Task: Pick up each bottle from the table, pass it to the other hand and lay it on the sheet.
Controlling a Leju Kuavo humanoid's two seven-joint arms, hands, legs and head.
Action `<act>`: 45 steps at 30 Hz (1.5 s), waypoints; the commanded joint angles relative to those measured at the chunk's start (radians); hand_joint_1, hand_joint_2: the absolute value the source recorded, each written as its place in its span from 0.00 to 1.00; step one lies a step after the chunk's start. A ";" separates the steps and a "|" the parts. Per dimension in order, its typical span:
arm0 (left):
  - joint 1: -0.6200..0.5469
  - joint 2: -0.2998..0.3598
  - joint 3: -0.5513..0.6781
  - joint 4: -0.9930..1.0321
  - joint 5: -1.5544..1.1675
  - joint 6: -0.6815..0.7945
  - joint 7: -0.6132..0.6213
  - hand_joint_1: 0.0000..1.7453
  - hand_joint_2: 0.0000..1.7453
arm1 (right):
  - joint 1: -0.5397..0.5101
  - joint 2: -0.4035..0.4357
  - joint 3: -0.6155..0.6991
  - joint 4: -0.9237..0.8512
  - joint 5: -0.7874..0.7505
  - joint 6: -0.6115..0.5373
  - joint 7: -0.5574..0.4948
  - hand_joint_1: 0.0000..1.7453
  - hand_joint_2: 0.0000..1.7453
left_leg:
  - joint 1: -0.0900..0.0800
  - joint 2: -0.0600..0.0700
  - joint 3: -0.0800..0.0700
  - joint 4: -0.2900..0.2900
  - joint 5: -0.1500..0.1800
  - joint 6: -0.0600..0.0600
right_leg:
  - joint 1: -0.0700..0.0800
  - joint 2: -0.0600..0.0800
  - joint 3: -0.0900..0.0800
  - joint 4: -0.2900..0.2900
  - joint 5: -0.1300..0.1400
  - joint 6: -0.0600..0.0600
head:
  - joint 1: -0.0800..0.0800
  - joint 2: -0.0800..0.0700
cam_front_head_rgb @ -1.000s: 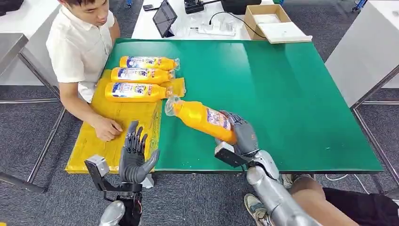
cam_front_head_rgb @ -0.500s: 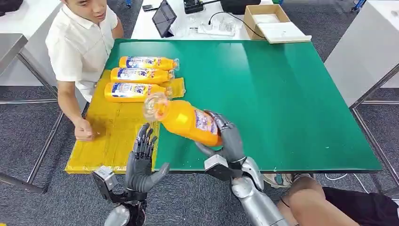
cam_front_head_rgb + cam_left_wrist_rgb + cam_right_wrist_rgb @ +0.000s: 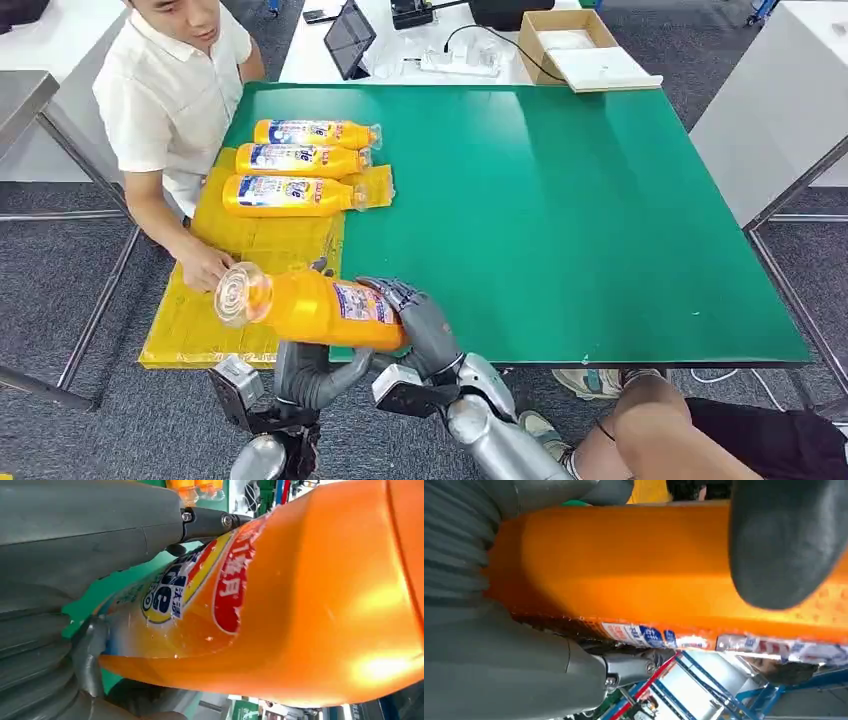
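An orange bottle [image 3: 310, 308] with a clear cap hangs level above the table's near edge, cap end over the yellow sheet [image 3: 250, 250]. My right hand [image 3: 425, 325] grips its base end; a dark fingertip [image 3: 784, 545] presses on the bottle [image 3: 624, 565]. My left hand [image 3: 310, 370] is right under the bottle, thumb spread beneath it, fingers hidden behind it. In the left wrist view the bottle [image 3: 300, 605] lies close against my left hand [image 3: 75, 545]. Three more orange bottles [image 3: 300, 159] lie side by side at the sheet's far end.
A person in a white shirt [image 3: 170, 90] sits at the table's left side, one hand [image 3: 205, 270] resting on the sheet near the bottle's cap. The green table [image 3: 560, 200] stretches to the right. A tablet [image 3: 350, 38] and a cardboard box [image 3: 575, 45] stand beyond it.
My right hand has carried the bottle left and toward me, bringing it over my left hand. The person's hand has shifted on the sheet.
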 commanded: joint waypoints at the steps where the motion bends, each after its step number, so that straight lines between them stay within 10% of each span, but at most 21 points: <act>1: -0.041 0.024 -0.036 0.056 -0.021 -0.002 0.002 0.00 1.00 | -0.071 0.018 0.075 0.154 0.000 0.023 0.009 1.00 1.00 | 0.000 0.002 0.006 -0.002 -0.002 -0.001 | 0.001 0.001 0.005 -0.001 -0.001 -0.002 | 0.000 0.000; 11: -0.065 0.027 -0.030 0.113 0.200 -0.204 0.094 0.00 1.00 | -0.073 0.038 0.151 0.196 -0.029 0.032 -0.009 1.00 1.00 | 0.000 0.002 0.004 -0.001 -0.001 -0.001 | 0.000 0.000 0.003 -0.001 -0.001 -0.001 | 0.000 0.000; 12: -0.063 0.027 -0.029 0.110 0.207 -0.211 0.091 0.18 1.00 | -0.071 0.038 0.153 0.202 -0.033 0.027 -0.014 1.00 1.00 | 0.000 0.002 0.007 -0.002 -0.002 -0.001 | 0.001 0.000 0.006 -0.001 -0.002 -0.002 | 0.000 0.000; 13: -0.063 0.027 -0.027 0.111 0.210 -0.213 0.092 1.00 1.00 | -0.069 0.039 0.153 0.203 -0.034 0.026 -0.015 1.00 1.00 | 0.000 0.003 0.006 -0.001 -0.002 -0.001 | 0.001 0.001 0.005 -0.001 -0.002 -0.001 | 0.000 0.000; 25: -0.082 0.023 -0.014 0.167 0.253 -0.261 0.111 1.00 1.00 | -0.058 0.033 0.186 0.203 -0.044 0.046 -0.037 0.95 1.00 | 0.000 0.001 0.005 -0.001 -0.001 -0.001 | 0.001 -0.001 0.004 -0.001 -0.002 -0.002 | 0.000 0.000; 26: -0.084 0.023 -0.014 0.167 0.253 -0.264 0.109 1.00 1.00 | -0.059 0.029 0.186 0.207 -0.047 0.055 -0.036 0.33 1.00 | 0.000 0.001 0.003 -0.001 -0.001 -0.001 | 0.001 -0.001 0.003 -0.001 -0.001 -0.001 | 0.000 0.000; 27: -0.086 0.023 -0.015 0.165 0.252 -0.265 0.105 1.00 1.00 | -0.059 0.028 0.185 0.209 -0.048 0.054 -0.035 0.00 1.00 | 0.000 0.001 0.003 -0.001 -0.001 -0.001 | 0.000 -0.001 0.002 -0.001 -0.001 -0.001 | 0.000 0.000; 29: -0.088 0.022 -0.011 0.159 0.249 -0.263 0.098 1.00 1.00 | -0.058 0.028 0.187 0.211 -0.048 0.059 -0.035 0.00 1.00 | 0.000 0.001 0.004 -0.001 -0.001 -0.001 | 0.001 -0.001 0.003 -0.001 -0.001 -0.001 | 0.000 0.000; 30: -0.089 0.022 -0.007 0.155 0.248 -0.260 0.097 1.00 1.00 | -0.056 0.028 0.190 0.208 -0.046 0.061 -0.037 0.00 0.00 | 0.000 0.001 0.003 -0.001 -0.001 -0.001 | 0.000 -0.001 0.002 0.000 -0.001 -0.001 | 0.000 0.000; 45: -0.096 0.022 0.018 0.156 0.211 -0.198 0.079 1.00 1.00 | -0.044 0.022 0.191 0.188 -0.034 0.031 -0.040 0.00 0.00 | 0.001 0.001 0.006 -0.001 -0.002 -0.001 | 0.001 -0.001 0.005 -0.001 -0.002 -0.002 | 0.000 0.000</act>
